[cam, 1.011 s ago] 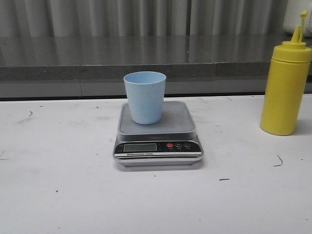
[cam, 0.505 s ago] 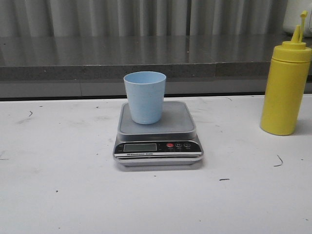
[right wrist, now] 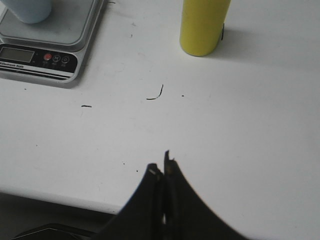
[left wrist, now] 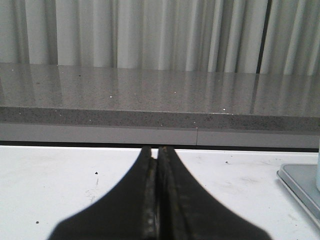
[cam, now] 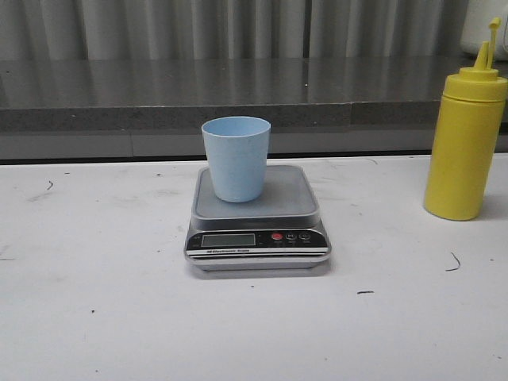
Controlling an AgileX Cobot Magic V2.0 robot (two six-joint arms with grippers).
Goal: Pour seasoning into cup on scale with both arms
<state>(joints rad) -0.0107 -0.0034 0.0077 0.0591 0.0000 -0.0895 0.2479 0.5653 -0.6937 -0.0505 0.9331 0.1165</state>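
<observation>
White table (cam: 95,317) — cup (cam: 236,158) on scale (cam: 258,214); seasoning (cam: 464,143) nozzle in full view.

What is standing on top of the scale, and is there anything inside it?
A pale blue cup stands upright on the scale's grey platform, toward its left side. Only the upper inner wall shows, and it looks bare. The rim hides the bottom, so I cannot tell whether the cup is empty.

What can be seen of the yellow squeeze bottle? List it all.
The yellow squeeze bottle looks like opaque plastic, a tall cylinder with a wider screw cap and a pointed nozzle carrying a small tip cap. It stands upright on the white table, at the robot's right, well apart from the scale and the cup. Nothing touches it but the table. The right wrist view shows only its lower body.
</observation>
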